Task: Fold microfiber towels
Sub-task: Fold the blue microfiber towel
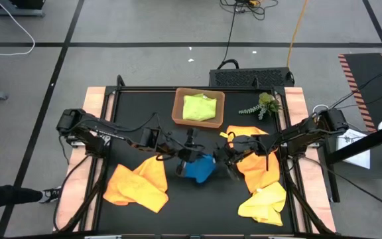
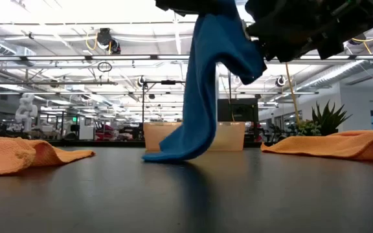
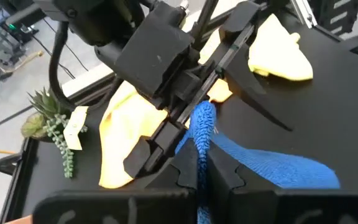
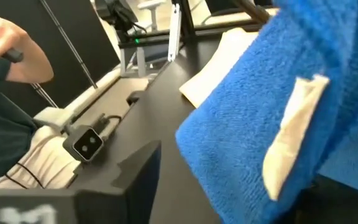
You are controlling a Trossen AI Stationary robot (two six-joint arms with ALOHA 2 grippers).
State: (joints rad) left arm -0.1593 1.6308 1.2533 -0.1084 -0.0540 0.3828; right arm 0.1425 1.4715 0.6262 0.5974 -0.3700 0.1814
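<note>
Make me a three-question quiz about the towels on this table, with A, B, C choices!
1. Where is the lime green towel? A in the brown tray; B on the floor; C under the plant sprig.
2. How many orange towels lie on the table? A none; B two; C five.
3. The blue towel is: A folded flat; B hanging, held up by the left gripper; C in the tray.

A: it fills the tray. B: one on each side of the blue towel. B: it dangles, its lower end touching the table.

Blue towel (image 1: pixel 200 167) hangs lifted mid-table, seemingly touching down.
</note>
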